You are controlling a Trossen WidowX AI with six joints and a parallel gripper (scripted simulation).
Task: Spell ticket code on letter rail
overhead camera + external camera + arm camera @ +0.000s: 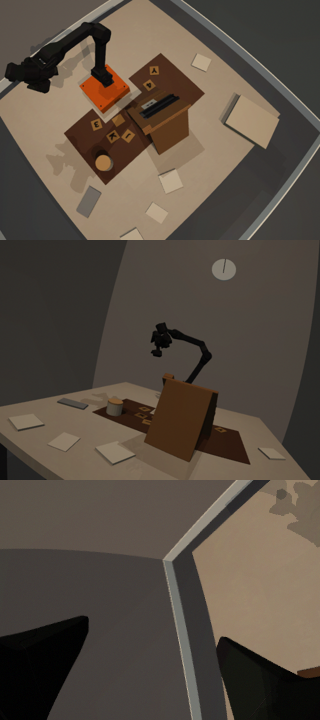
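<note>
My gripper (pixel 155 635) is open and empty, high over the counter's left side in the top view. The brown board (pixel 171 131) (pixel 178 418) stands tilted, bearing a black letter rail (pixel 159 106) with no tile visible in it. The ticket (pixel 144 105) behind the rail is too small to read. On the dark mat lie a Y tile (pixel 154 74) (pixel 220 429), a 4 tile (pixel 149 84), a tile like a 3 or E (pixel 96 124), a K tile (pixel 112 136), a J-like tile (pixel 128 135) and a tile with no visible letter (pixel 118 120).
A lidded jar (pixel 103 163) (pixel 114 407) stands on the mat. The orange base (pixel 96 94) is beside the board. A grey slab (pixel 88 201) (pixel 72 403), a large pale block (pixel 253 121) and several pale flat pieces lie around. A raised rim (pixel 289 100) surrounds the area.
</note>
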